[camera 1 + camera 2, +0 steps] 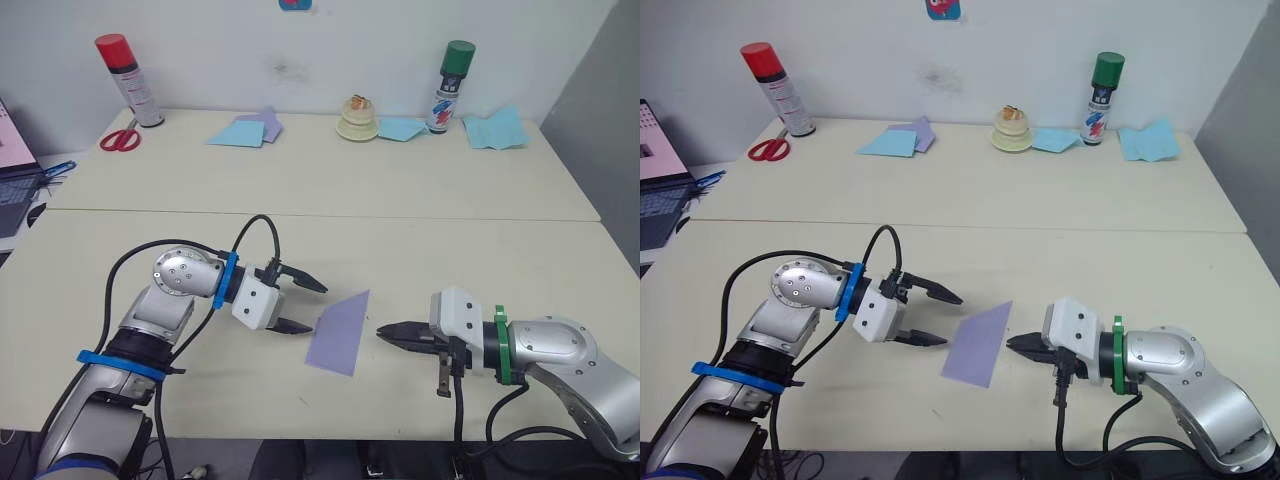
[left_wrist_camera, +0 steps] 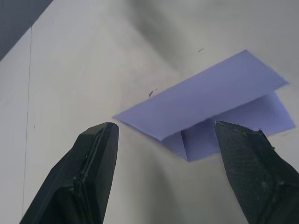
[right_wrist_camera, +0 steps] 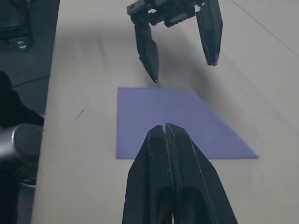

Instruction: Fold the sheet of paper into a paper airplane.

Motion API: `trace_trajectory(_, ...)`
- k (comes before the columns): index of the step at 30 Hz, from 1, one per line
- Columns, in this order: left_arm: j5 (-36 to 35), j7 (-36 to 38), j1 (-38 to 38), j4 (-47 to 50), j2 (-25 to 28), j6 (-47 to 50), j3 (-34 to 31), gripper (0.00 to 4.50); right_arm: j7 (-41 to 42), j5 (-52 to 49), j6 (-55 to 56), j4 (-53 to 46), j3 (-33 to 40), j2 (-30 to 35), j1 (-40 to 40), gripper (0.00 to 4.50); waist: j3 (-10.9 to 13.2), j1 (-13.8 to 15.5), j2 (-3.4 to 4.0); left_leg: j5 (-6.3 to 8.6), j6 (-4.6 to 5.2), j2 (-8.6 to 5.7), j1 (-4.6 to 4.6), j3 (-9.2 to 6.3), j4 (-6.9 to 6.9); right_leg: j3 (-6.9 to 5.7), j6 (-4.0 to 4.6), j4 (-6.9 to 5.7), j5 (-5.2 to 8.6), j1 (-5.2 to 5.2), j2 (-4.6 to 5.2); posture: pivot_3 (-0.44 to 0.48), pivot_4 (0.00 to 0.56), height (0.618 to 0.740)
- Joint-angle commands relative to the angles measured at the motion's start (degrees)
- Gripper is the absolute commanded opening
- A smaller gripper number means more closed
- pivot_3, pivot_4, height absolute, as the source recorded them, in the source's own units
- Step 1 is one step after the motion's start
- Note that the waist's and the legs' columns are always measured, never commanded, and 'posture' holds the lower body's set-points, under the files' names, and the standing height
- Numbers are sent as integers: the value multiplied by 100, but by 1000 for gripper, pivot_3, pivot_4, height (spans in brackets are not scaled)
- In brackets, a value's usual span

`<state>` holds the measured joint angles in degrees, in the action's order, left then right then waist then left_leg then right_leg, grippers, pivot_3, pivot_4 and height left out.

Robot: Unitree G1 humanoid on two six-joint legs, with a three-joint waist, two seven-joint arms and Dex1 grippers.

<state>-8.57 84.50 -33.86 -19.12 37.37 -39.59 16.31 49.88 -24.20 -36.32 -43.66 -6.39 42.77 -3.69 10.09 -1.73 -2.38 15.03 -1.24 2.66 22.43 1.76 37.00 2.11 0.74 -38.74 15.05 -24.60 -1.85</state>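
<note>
Between the two black-fingered grippers lies the folded lavender-purple sheet of paper — left gripper spread wide and empty, likely for grasping its near edge — right gripper closed, empty, just short of the opposite edge.

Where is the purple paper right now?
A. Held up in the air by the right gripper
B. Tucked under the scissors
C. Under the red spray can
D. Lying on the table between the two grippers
D. The purple paper lies on the table with the open left gripper on one side and the shut right gripper on the other, neither holding it.
</note>
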Motion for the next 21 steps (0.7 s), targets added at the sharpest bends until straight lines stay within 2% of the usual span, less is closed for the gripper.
trace_trajectory(1, 38, 135, -140, -232, -51, -566, 175, 3621, -68, -172, -39, -291, 194, 98, 78, 0, 0, -16, 0, 0, 0, 0, -1, -1, 0, 0, -2, 0, -1, 0, 0, 0, 150, 725)
trace_trajectory(6, 283, -64, -349, -770, -300, -1165, 322, 3621, -142, -215, -33, -343, 246, 163, 152, 0, 0, -3, -1, -1, 0, -1, -5, -3, 4, -7, -3, -15, -2, 1, -2, 0, 150, 725)
trace_trajectory(7, 292, -97, -385, -832, -350, -1190, 340, 3445, -153, -224, -25, -343, 249, 177, 158, 0, 0, -2, -1, -1, 0, -1, -4, -3, 5, -8, -4, -15, -2, 1, -2, 0, 150, 725)
trace_trajectory(9, 350, -180, -446, -904, -421, -1246, 386, 2987, -169, -249, -12, -341, 254, 204, 168, 0, 0, -1, -1, -1, 0, -3, -4, -2, 7, -6, -6, -16, -3, 2, -2, 0, 150, 725)
trace_trajectory(14, 781, -477, -510, -852, -410, -1269, 479, 1412, -190, -270, 16, -335, 248, 237, 170, 0, 0, -7, -1, -1, 0, -4, -4, 1, 6, -1, -6, -14, -4, 2, -2, 0, 150, 725)
trace_trajectory(18, 1212, -764, -427, -72, -225, -481, 463, 44, -191, -265, 40, -301, 282, 249, 145, 0, 0, -8, -1, -1, 0, -3, -4, -2, 7, -5, -6, -16, -4, 3, -3, 0, 150, 725)
trace_trajectory(21, 1738, -1091, -224, 831, -67, 465, 384, 15, -177, -245, 81, -249, 321, 267, 135, 0, 0, -10, -1, -1, 0, -3, -5, -2, 8, -3, -6, -18, -4, 4, -3, 0, 150, 725)
